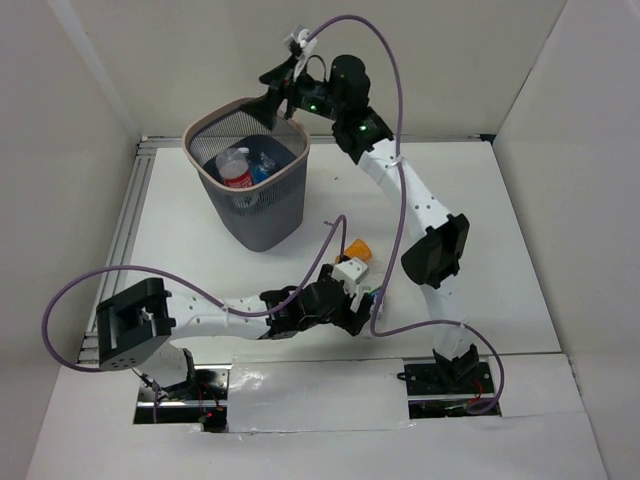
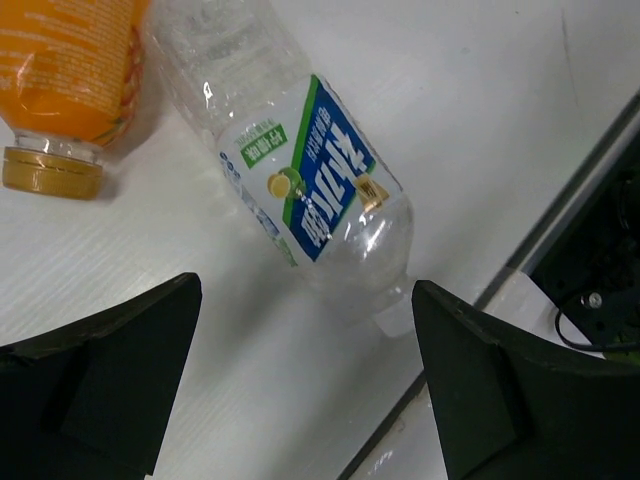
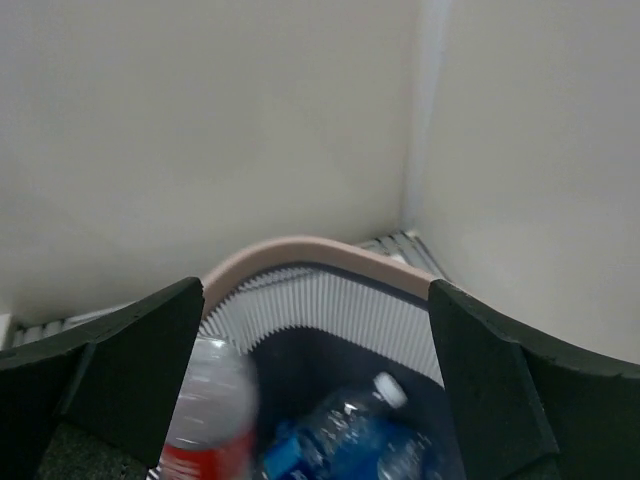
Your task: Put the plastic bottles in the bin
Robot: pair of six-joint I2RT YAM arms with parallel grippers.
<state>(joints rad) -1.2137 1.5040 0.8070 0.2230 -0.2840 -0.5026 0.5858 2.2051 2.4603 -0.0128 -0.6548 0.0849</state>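
Note:
The dark mesh bin [image 1: 262, 215] with a pale rim stands at the back left. Inside lie a clear bottle with a red label [image 1: 235, 168] and a blue-labelled bottle [image 1: 262, 165]. My right gripper [image 1: 272, 95] is open and empty above the bin's back rim [image 3: 300, 250]; its view shows the red-labelled bottle [image 3: 205, 420], blurred, and the blue one [image 3: 360, 440] below. My left gripper [image 1: 358, 300] is open, low over the table. Just ahead of it lie a clear bottle with a blue-green label [image 2: 310, 190] and a short orange bottle [image 2: 70, 70], side by side [image 1: 357, 248].
A dark slot and table edge [image 2: 560, 230] run just right of the clear bottle. The right arm's elbow [image 1: 437, 250] hangs close to the right of the two bottles. White walls enclose the table on three sides.

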